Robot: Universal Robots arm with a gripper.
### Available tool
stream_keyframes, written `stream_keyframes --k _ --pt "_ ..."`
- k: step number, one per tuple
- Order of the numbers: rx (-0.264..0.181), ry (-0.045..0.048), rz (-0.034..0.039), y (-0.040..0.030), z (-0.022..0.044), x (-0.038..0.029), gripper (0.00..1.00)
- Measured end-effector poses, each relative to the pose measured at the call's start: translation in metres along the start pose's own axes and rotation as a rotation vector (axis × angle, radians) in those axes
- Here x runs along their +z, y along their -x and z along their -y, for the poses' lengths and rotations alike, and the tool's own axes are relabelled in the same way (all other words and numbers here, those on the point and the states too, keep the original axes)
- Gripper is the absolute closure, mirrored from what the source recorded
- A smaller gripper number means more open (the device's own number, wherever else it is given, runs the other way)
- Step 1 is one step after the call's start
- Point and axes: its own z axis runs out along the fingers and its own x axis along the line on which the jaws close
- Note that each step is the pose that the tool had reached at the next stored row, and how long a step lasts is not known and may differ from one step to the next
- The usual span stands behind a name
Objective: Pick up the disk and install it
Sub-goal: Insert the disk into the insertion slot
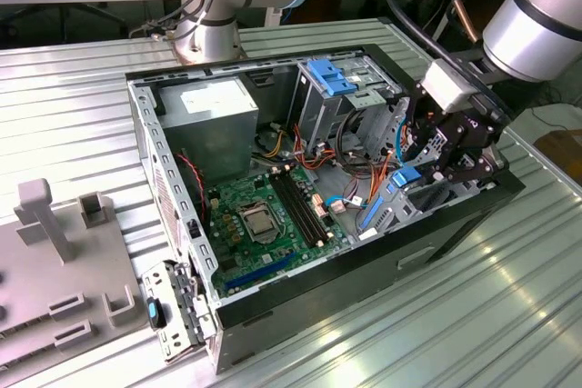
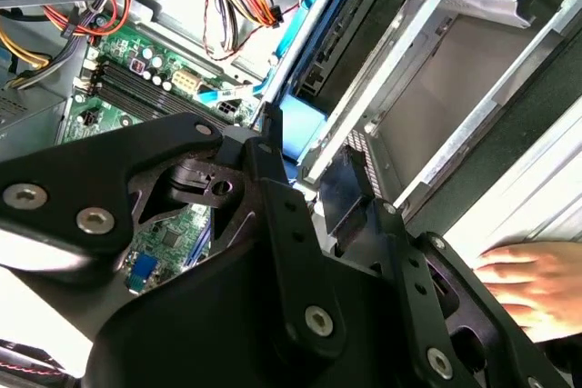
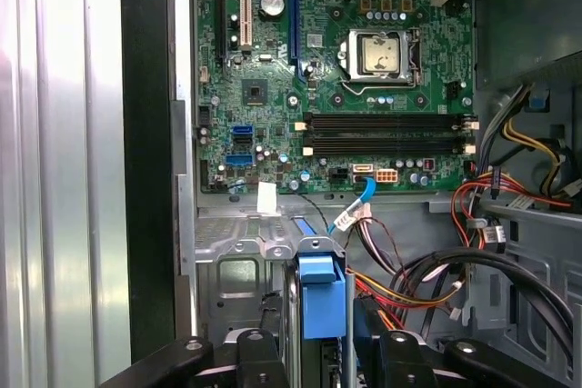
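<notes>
We see the pincer (image 3: pixel 320 356) part open around the disk (image 3: pixel 320 302), a black finger (image 3: pixel 259 361) on either side of the blue-railed slab, which stands on edge. In the exterior view the pincer (image 1: pixel 427 184) is low inside the open computer case (image 1: pixel 168 179), at the bay by the case wall on the exterior view's right, beside the green motherboard (image 1: pixel 264 215). The case lies on the ribbed metal worktop (image 1: pixel 473 315). In the second wrist view we notice a person's hand (image 2: pixel 532 283) resting just outside the case.
</notes>
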Motion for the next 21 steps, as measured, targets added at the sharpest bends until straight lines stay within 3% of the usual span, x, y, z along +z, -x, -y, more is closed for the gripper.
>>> stream_keyframes --k 3,8,11,12,13,15,17,19,21 --pt "0.0 0.0 -0.0001 0.0001 0.0025 0.0 0.56" --pt "0.0 0.0 0.0 0.0003 0.0198 0.0008 0.57" --pt "0.0 0.0 0.0 0.0004 0.0257 0.001 0.76" --pt "0.0 0.0 -0.0001 0.0005 0.0275 0.001 0.76" --pt "0.0 0.0 -0.0001 0.0007 0.0295 0.0011 0.83" --pt "0.0 0.0 0.0 0.0016 0.0347 0.0016 0.83" --pt "-0.001 -0.0036 0.0 0.0016 0.0347 0.0023 0.83" --pt "-0.004 -0.0159 0.0003 0.0018 0.0347 0.0052 0.83" --pt "-0.005 -0.0159 0.0002 0.0021 0.0346 0.0062 0.83"
